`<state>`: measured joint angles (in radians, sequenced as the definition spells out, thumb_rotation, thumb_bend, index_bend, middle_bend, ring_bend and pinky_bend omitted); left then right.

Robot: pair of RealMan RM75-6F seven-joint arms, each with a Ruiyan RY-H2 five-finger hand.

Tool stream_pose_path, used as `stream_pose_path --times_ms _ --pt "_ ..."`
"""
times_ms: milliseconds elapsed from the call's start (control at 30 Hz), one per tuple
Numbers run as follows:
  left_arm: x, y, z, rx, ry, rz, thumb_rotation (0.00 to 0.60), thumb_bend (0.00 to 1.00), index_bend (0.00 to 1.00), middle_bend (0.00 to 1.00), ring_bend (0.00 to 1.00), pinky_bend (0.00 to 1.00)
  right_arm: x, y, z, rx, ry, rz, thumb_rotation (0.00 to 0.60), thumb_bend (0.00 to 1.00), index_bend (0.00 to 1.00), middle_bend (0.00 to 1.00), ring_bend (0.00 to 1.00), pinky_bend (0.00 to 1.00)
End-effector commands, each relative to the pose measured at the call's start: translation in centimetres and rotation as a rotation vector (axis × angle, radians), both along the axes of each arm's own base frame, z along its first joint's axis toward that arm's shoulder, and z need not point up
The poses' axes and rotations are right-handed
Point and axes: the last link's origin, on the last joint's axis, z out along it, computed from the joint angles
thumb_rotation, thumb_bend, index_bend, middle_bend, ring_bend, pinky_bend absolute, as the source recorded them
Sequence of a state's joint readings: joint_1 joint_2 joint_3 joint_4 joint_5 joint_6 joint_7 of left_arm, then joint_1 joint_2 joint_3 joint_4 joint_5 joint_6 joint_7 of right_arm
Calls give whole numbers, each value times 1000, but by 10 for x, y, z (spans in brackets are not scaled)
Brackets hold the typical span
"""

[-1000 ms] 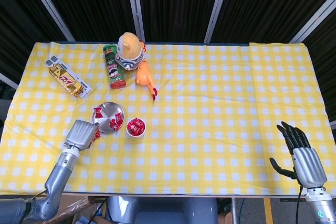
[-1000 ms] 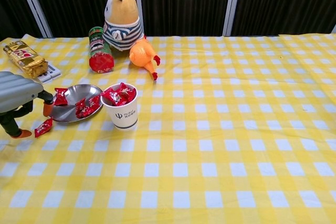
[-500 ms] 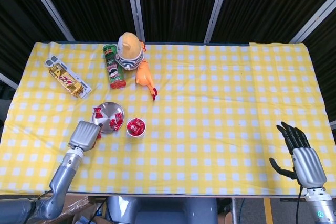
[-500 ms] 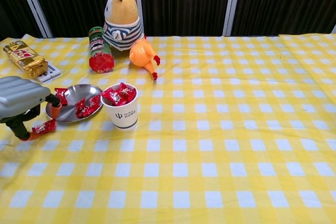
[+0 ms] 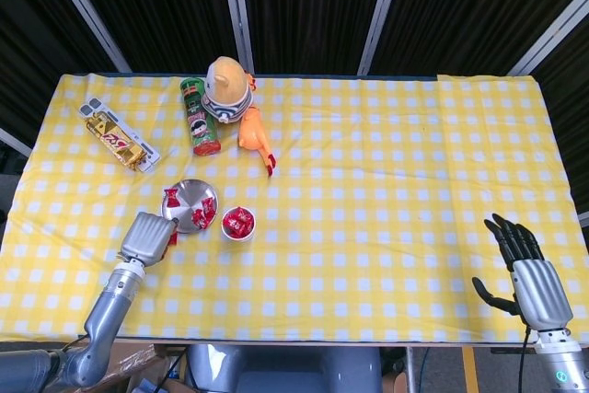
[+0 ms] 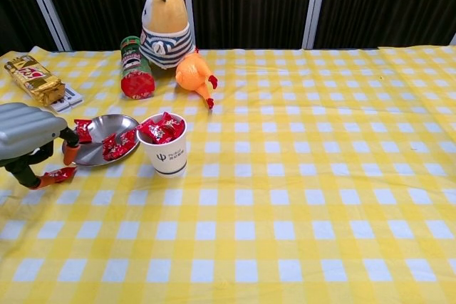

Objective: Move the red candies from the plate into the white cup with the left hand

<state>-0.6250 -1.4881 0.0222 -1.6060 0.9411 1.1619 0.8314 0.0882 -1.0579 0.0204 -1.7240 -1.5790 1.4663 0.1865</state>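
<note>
Since a second ago the left robot hand has slid in toward the plate, stopping just off its near-left rim.

Head view: white cup sits just right of the plate, already holding several red candies; a few more remain on the plate, approx. three. Right robot hand hovers near the far right worktop edge, fingers apart, holding nothing. Wide bare cloth lies between the two.

Chest view: left robot hand has its fingertips down around a stray candy lying on the cloth (off the plate); whether it's actually pinched, I can't tell. So the job looks partly done. The hand works close to the worktop's left edge, w/ the cup a short reach right across the plate.
</note>
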Motion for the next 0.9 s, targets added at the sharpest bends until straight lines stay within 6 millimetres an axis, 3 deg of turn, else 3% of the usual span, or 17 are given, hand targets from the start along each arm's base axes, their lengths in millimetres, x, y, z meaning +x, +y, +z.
stream_pose_path --times_ms 33,900 --pt "-1 0 3 7 2 -2 600 347 441 901 932 967 0 0 0 0 -1 0 600 385 0 0 0 0" --pt "-10 -3 -6 -19 27 32 600 348 432 904 932 967 0 0 0 1 0 1 600 385 0 0 0 0"
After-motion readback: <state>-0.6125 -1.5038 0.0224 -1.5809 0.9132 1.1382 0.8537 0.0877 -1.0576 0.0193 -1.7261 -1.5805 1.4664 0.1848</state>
